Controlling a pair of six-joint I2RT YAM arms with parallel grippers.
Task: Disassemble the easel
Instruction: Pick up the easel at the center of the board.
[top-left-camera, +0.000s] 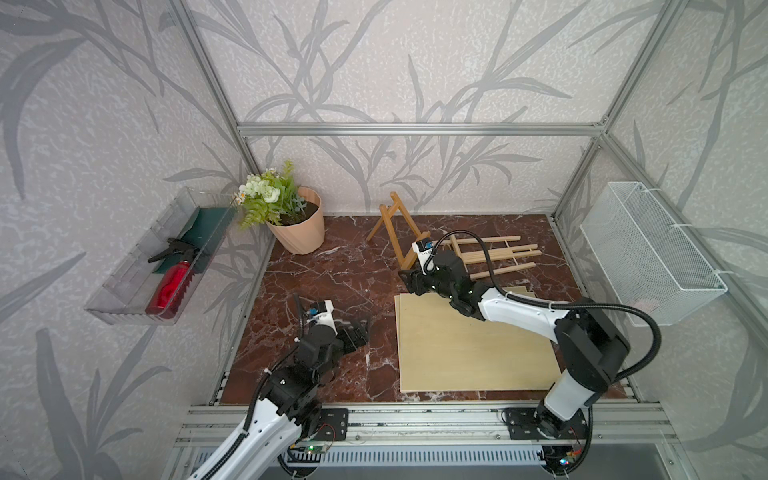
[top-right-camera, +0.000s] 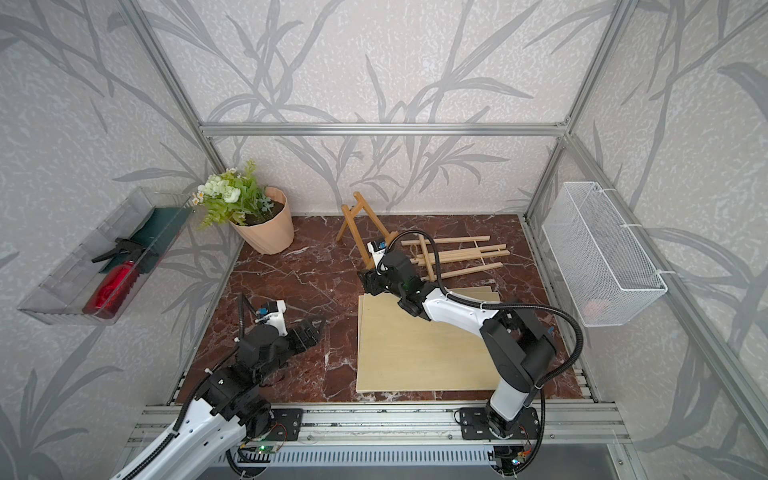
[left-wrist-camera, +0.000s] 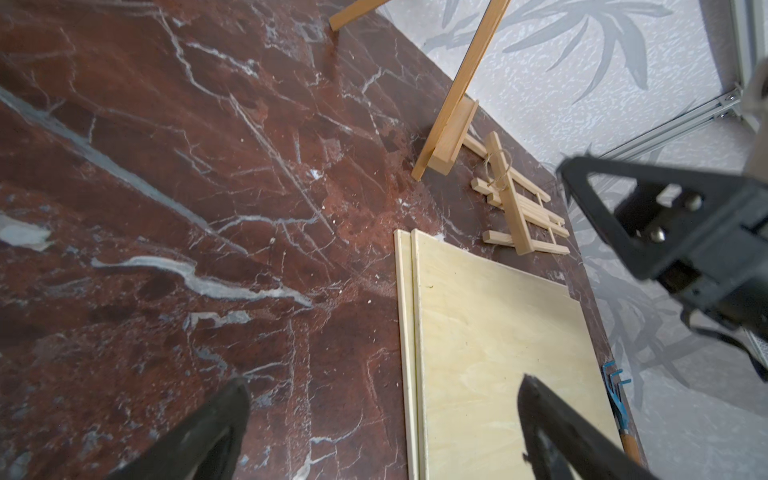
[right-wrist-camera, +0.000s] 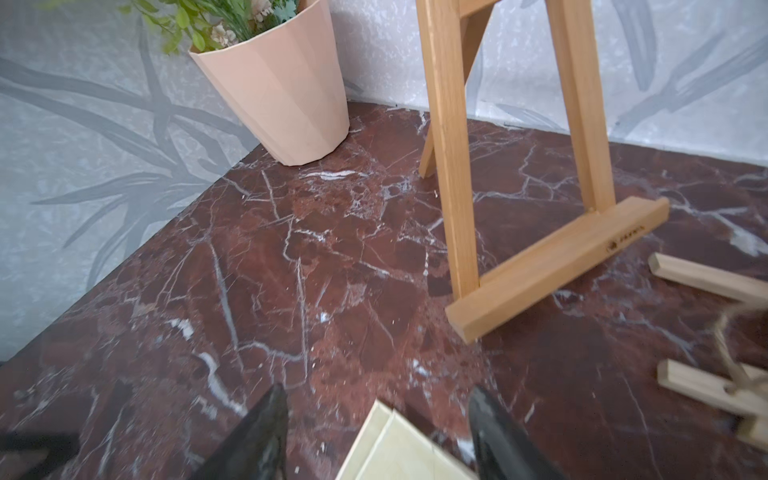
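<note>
honey-coloured wood: the easel (top-left-camera: 395, 235) stands upright at upper centre in both top views, on the red marble surface (top-left-camera: 324, 282) near the back wall. a-frame front, one rear leg, ledge bar (right-wrist-camera: 557, 266) across the feet. a paler wooden frame (top-left-camera: 507, 253) lies flat just right of it. right pincer (right-wrist-camera: 378, 392) open, empty, over the corner of the plywood boards (top-left-camera: 469, 349). left pincer (left-wrist-camera: 384, 384) wide open, empty, lower left.
</note>
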